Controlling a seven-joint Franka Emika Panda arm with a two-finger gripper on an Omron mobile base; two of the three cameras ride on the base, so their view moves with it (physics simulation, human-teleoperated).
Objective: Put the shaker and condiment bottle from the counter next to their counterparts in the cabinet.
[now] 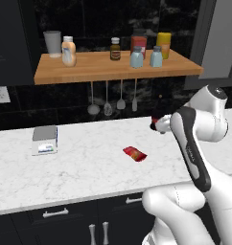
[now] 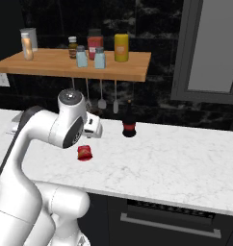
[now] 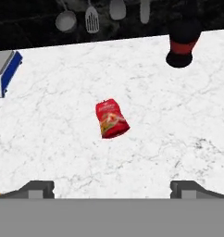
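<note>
While the red snack packet (image 3: 112, 119) lies flat on the counter (image 1: 89, 177), apart from everything else, two pale blue shakers (image 1: 137, 59) already stand side by side on the cabinet (image 1: 113, 72), so the shaker half looks done (judgement). The gripper (image 3: 112, 187) hangs above the counter, packet ahead of it between the fingertip lines; jaws spread wide, holding nothing.

Risks: packet is flat, lying down, tilted relative to the jaws. If the hand comes down w/o matching the tilt, the pads may catch a corner and the packet could spin or skid on the smooth marble. A grip near one end could let it swing on the lift to the shelf.

Surroundings: dark bottle w/ red band (image 3: 181, 41) stands behind the target, well apart; likely in the arm's way only on the path up. Small grey-and-blue box (image 1: 44, 140) sits far to one side. Ladle and spatulas (image 1: 108, 100) hang under the shelf: snag risk if lift is tight to the wall. Shelf also carries a red-labelled jar (image 1: 138, 45), yellow bottle (image 1: 163, 44), small brown bottle (image 1: 115, 49); landing spot is crowded
</note>
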